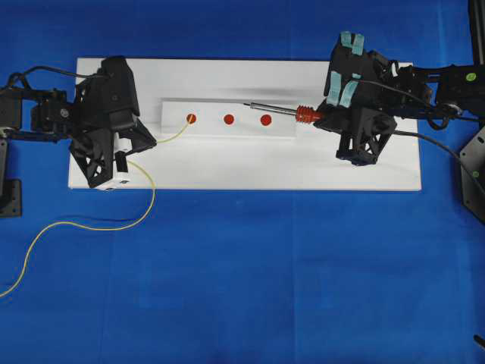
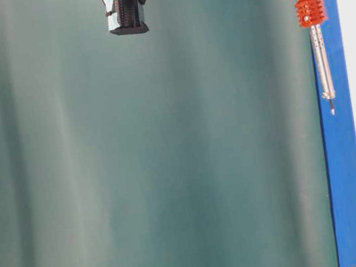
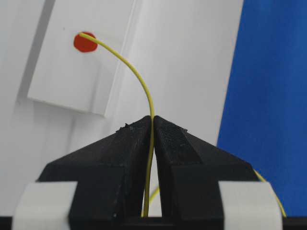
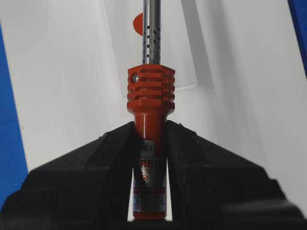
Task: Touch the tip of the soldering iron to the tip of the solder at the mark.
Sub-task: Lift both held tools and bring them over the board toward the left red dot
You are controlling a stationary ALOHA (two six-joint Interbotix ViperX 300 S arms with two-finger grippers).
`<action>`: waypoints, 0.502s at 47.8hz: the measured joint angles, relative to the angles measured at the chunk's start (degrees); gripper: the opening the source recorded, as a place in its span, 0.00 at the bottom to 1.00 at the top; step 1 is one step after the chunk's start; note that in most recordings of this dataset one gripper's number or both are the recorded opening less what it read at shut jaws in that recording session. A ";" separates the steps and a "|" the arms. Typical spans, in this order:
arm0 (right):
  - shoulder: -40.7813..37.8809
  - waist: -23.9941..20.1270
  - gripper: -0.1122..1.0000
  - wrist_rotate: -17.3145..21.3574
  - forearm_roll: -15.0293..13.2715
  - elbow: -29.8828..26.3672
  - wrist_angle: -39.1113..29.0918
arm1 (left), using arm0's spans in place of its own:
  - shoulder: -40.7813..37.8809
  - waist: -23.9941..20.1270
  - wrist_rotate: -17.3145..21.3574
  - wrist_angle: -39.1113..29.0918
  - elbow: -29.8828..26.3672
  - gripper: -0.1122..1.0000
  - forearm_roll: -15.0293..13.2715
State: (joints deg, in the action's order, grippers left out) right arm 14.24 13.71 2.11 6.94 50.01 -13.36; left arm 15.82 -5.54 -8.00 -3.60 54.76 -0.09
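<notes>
My left gripper (image 1: 151, 141) (image 3: 153, 120) is shut on the solder (image 1: 173, 133) (image 3: 142, 81), a thin yellow wire. The wire curves up from the jaws and its tip lies on the leftmost red mark (image 1: 191, 118) (image 3: 85, 42). My right gripper (image 1: 323, 117) (image 4: 150, 128) is shut on the orange-red body of the soldering iron (image 1: 306, 115) (image 4: 150, 98) (image 2: 311, 11). Its metal shaft (image 1: 273, 109) (image 2: 322, 63) points left over the raised white strip (image 1: 227, 129). The iron's point (image 1: 245, 104) (image 2: 332, 110) hangs near the strip's back edge, between the middle and right marks, well apart from the solder's tip.
The strip carries two more red marks (image 1: 228, 119) (image 1: 265, 120) and sits on a white board (image 1: 250, 171) on blue cloth. The solder's loose tail (image 1: 91, 225) trails off the board's front left. A black cord (image 1: 436, 140) runs right from the iron.
</notes>
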 measured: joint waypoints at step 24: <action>0.00 0.00 0.16 0.00 0.00 0.00 0.00 | -0.35 0.62 -0.09 0.09 0.44 0.12 0.00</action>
State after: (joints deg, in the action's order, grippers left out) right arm 14.24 13.71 2.11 6.94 50.01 -13.36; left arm 15.47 -4.92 -8.09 -3.52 55.20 -0.09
